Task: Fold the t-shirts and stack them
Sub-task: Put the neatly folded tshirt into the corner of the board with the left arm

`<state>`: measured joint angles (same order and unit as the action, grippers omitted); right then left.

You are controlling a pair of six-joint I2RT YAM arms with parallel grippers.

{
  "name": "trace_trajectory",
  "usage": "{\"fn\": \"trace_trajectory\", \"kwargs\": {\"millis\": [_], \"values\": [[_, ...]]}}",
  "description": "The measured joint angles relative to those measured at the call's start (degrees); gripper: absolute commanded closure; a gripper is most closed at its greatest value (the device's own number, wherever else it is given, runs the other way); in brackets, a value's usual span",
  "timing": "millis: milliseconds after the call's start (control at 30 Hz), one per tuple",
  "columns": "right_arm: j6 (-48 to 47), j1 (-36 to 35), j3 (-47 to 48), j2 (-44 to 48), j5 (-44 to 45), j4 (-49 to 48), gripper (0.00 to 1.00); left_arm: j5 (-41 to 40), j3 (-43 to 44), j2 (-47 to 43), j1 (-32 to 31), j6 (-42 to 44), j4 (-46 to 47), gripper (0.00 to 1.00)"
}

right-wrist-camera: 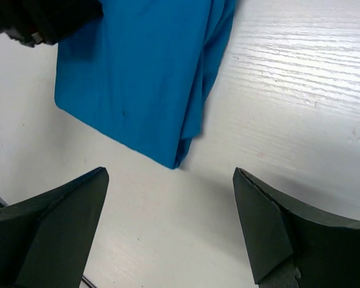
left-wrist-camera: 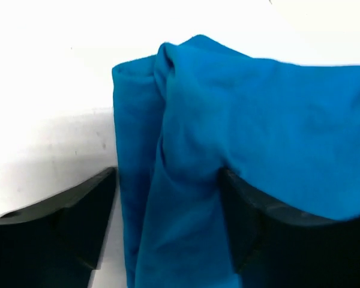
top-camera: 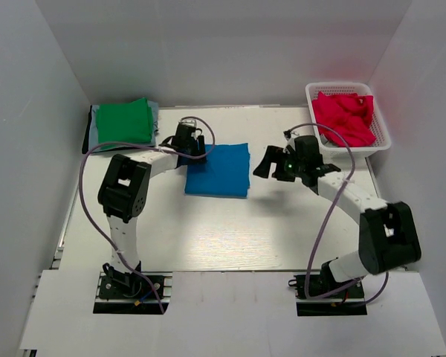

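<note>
Looking down from the top view, the blue t-shirt [top-camera: 219, 171] lies folded into a neat rectangle at the centre of the table [top-camera: 208, 230]. The left gripper [top-camera: 193, 145] sits at the shirt's upper-left corner, right over its edge. The right gripper [top-camera: 266, 162] hangs just off the shirt's right side, clear of the cloth, jaws spread. Up in the upper left of the frame there is a stack with the green t-shirt [top-camera: 125, 121] on top and grey and dark edges peeking out beneath it. Over in the upper right, the crimson-pink t-shirts [top-camera: 346, 119] are heaped loose in the white basket [top-camera: 386, 137].

On to the left wrist view: the left gripper [left-wrist-camera: 168, 180] has its jaws wide apart, black fingers [left-wrist-camera: 78, 216] at the bottom corners. The blue t-shirt [left-wrist-camera: 258, 138] fills the centre and right of the frame, with its bunched, folded edge running down between the fingers. The right-hand finger meets the cloth; the left-hand one is on bare white table [left-wrist-camera: 48, 90]. Nothing is pinched.

Now the right wrist view: the right gripper [right-wrist-camera: 171, 180] is wide open, with both fingers [right-wrist-camera: 60, 222] low in the frame and only bare table between them. The blue t-shirt [right-wrist-camera: 138, 78] is in the upper left, its layered corner pointing down towards the gap and stopping short of it.
</note>
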<state>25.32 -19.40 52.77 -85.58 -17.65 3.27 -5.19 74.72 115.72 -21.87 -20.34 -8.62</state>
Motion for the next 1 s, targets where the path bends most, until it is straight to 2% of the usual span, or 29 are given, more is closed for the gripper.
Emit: {"fn": "trace_trajectory", "kwargs": {"millis": [33, 133, 367, 400, 433, 467, 733, 867, 1000], "values": [[0.0, 0.0, -1.4, 2.1, 0.4, 0.1, 0.1, -0.6, 1.0, 0.9, 0.0, 0.0, 0.0, 0.33], [0.0, 0.0, -4.2, 8.3, 2.4, 0.1, 0.1, -2.0, 1.6, 1.6, -0.6, 0.3, 0.2, 0.44], [-0.2, 0.3, -8.2, 20.0, 11.0, -0.5, 0.1, -3.5, 0.8, 1.6, -3.1, -1.2, 1.4, 0.76], [-0.2, 0.3, -9.0, 21.2, 12.0, -0.4, 0.1, -3.8, 1.0, 1.6, -3.4, -1.2, 1.2, 0.9], [-0.2, 0.3, -9.8, 22.4, 13.0, -0.4, 0.1, -4.2, 1.3, 1.7, -3.7, -1.3, 0.8, 0.98], [-0.2, 0.3, -10.7, 23.6, 14.0, -0.4, 0.1, -4.6, 1.7, 1.9, -3.8, -1.3, 0.4, 1.0], [-0.2, 0.3, -14.9, 30.3, 21.8, 0.7, 0.1, -11.0, 5.0, 2.0, -4.7, 1.9, -6.1, 1.0], [-0.2, 0.3, -15.6, 31.4, 25.2, 0.7, 0.1, -13.8, 5.2, -1.0, -4.0, 7.1, -9.1, 1.0], [-0.2, 0.4, -16.5, 31.2, 29.0, 0.8, 0.1, -17.2, 10.6, -3.4, -2.8, 13.2, -11.5, 1.0]]}}
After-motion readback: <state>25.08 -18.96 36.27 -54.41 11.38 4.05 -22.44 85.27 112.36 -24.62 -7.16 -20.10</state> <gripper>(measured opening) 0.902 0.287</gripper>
